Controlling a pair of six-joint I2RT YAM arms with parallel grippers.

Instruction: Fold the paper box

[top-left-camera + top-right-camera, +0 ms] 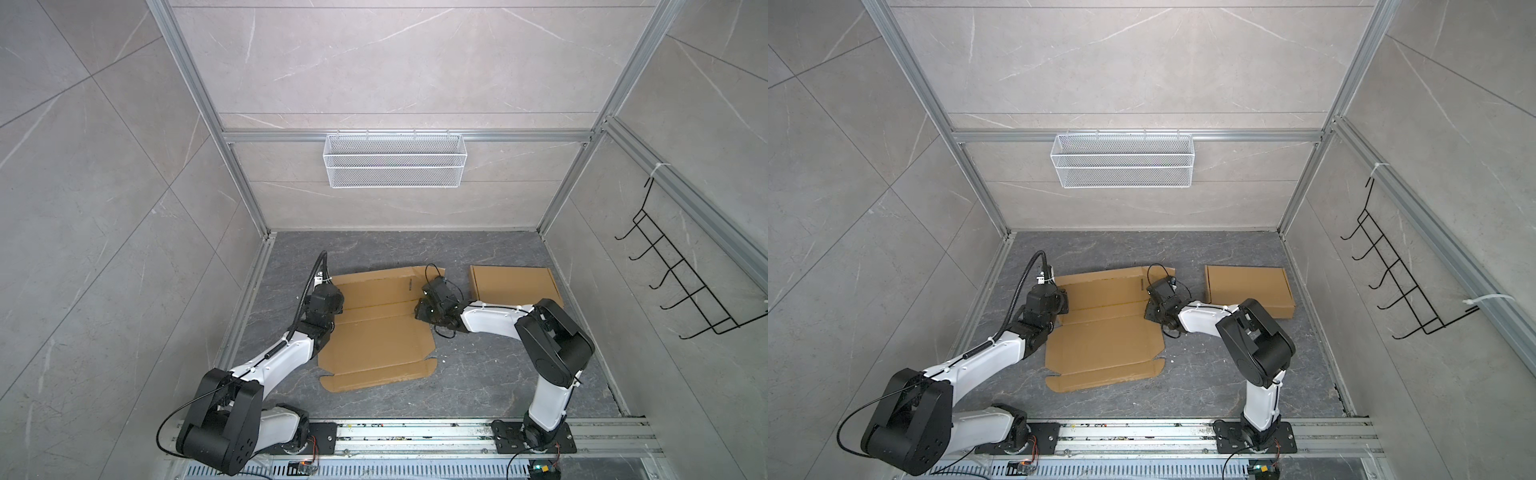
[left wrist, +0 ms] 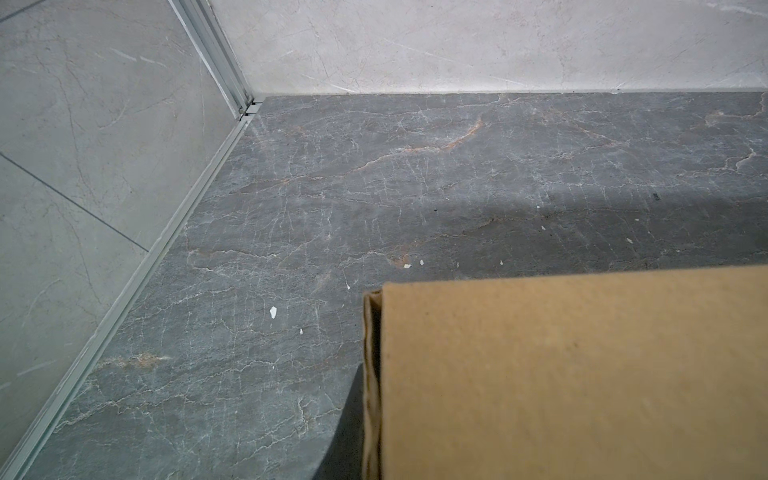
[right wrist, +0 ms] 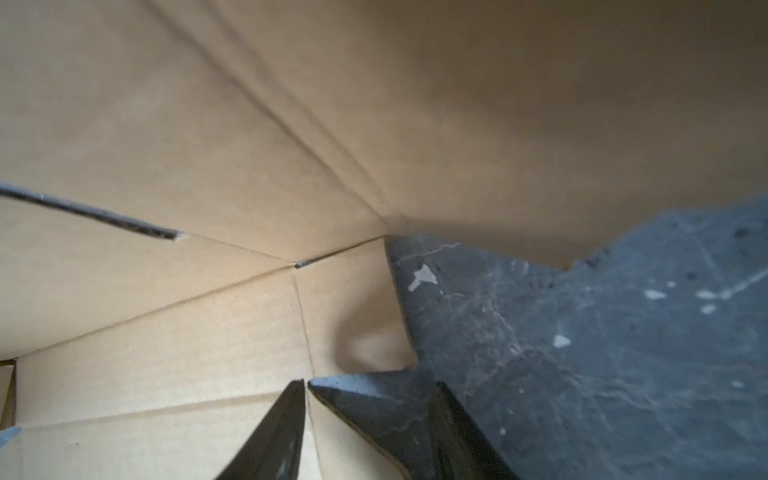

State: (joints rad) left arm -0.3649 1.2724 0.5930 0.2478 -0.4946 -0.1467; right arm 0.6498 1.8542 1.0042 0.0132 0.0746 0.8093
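The paper box (image 1: 374, 336) (image 1: 1104, 340) is a brown cardboard blank that lies mostly flat on the dark stone floor in both top views, with its far flap (image 1: 386, 276) raised. My left gripper (image 1: 337, 301) (image 1: 1064, 300) is at the blank's left edge. In the left wrist view a cardboard flap (image 2: 573, 374) hides its jaws, so a grip cannot be judged. My right gripper (image 1: 419, 311) (image 3: 370, 383) is at the blank's right edge. Its fingers (image 3: 286, 424) stand apart over the cardboard (image 3: 208, 124), straddling a notched edge without pinching it.
A folded brown box (image 1: 515, 286) (image 1: 1248, 291) sits at the back right, close behind the right arm. A white wire basket (image 1: 394, 160) hangs on the back wall and a black hook rack (image 1: 681, 282) on the right wall. Aluminium frame posts border the floor.
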